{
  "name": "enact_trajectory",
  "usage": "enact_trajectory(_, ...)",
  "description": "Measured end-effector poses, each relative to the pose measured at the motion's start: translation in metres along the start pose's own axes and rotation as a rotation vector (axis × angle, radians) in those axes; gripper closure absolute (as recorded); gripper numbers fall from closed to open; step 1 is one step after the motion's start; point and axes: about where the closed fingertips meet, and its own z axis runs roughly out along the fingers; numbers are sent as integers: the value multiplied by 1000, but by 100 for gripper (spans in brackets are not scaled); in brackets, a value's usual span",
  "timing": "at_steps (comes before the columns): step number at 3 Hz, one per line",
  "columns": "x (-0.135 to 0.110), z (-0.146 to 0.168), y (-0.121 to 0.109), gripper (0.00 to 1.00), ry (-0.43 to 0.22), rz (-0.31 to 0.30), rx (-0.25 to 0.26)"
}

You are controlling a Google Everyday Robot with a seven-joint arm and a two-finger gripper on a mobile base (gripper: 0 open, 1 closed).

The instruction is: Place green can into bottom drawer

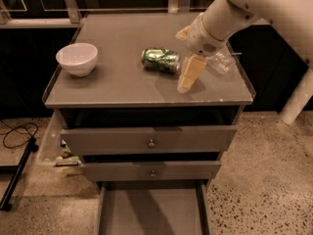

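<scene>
The green can (160,60) lies on its side on the grey cabinet top (122,89), near the middle. My gripper (185,53) hovers just right of the can, low over the top, and is open. One cream finger (190,73) points down toward the front and the other (183,33) sits behind; neither touches the can. The bottom drawer (151,214) is pulled out at the foot of the cabinet, and its flat grey floor is bare.
A white bowl (77,58) stands at the left of the top. A clear plastic bottle (221,62) lies at the right, partly behind my arm. Two upper drawers with round knobs (151,143) are pushed in. A black cable (17,136) lies on the floor at left.
</scene>
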Motion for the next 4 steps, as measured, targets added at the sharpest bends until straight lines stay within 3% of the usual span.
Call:
enact_trajectory(2, -9, 35, -38, 0, -121, 82, -53)
enact_trajectory(3, -18, 62, -46, 0, -183, 167, -82)
enact_trajectory(4, -18, 62, -46, 0, -183, 167, -82)
